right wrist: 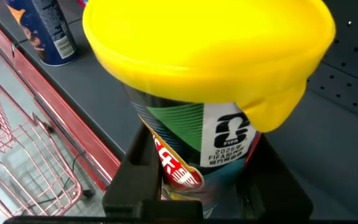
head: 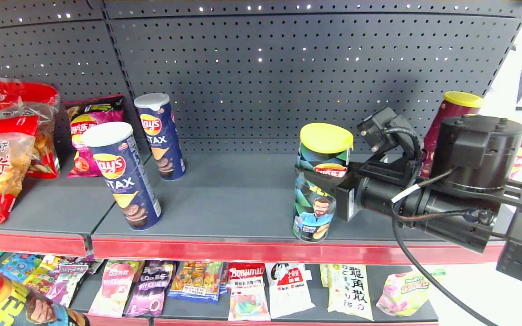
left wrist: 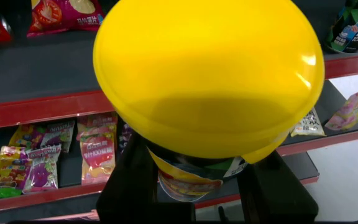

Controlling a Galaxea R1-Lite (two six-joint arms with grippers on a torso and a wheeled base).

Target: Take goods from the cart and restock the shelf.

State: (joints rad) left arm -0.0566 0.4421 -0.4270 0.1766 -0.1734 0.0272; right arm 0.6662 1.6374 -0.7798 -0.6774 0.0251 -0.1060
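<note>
Grey shelf [head: 224, 199], yellow-lidded green-patterned can [head: 314, 213], right hand [head: 326, 181] clasping it

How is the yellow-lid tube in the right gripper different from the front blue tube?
The yellow-lidded tube is green-and-black patterned; the front dark blue tube has a pale lid. The right gripper clamps the yellow-lidded tube; the blue tube stands free. Only the blue one stands on the grey shelf.

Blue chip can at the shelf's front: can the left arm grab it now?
Probably not yet: the left pincer is shut on a yellow-lidded can, though nothing blocks the front blue chip can.
</note>
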